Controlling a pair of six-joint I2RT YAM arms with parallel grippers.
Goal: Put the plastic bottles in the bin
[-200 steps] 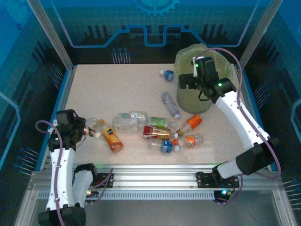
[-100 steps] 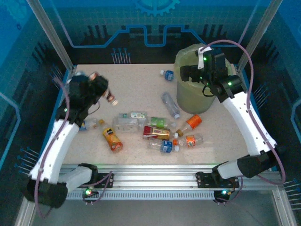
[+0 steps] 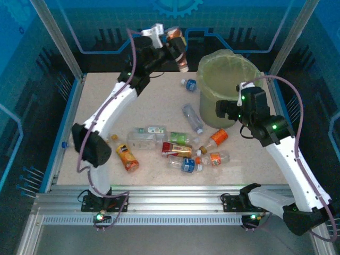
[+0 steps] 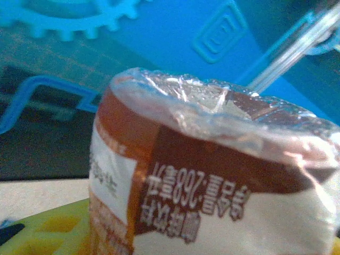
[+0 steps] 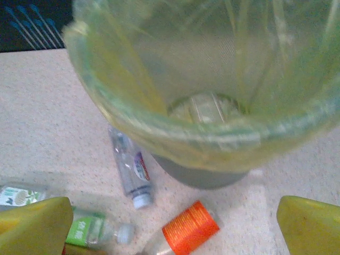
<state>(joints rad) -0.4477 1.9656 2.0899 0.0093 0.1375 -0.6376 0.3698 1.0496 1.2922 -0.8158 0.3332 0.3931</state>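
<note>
**A:** Blue wall panels with a gear outline stand behind a speckled beige table. Is any writing legible?

**B:** In the left wrist view, yes. The brown-and-white bottle shows "268" among Chinese characters, upside down to the camera. Its lower part is cut off.

**A:** What holds it?

**B:** The left gripper is clamped on it, in the air just left of the bin. From overhead the label is only a brown blur.

**A:** And the right gripper?

**B:** It is at the bin's near side. Its yellow fingers are wide apart with nothing between them. Its camera looks into the bin, where a pale round shape lies at the bottom. I cannot tell what that is.

**A:** Other labels?

**B:** The text on the orange-labelled bottle and the clear bottle is too blurred to read. The other bottles lie on the table to the left and in front of the bin.
</note>
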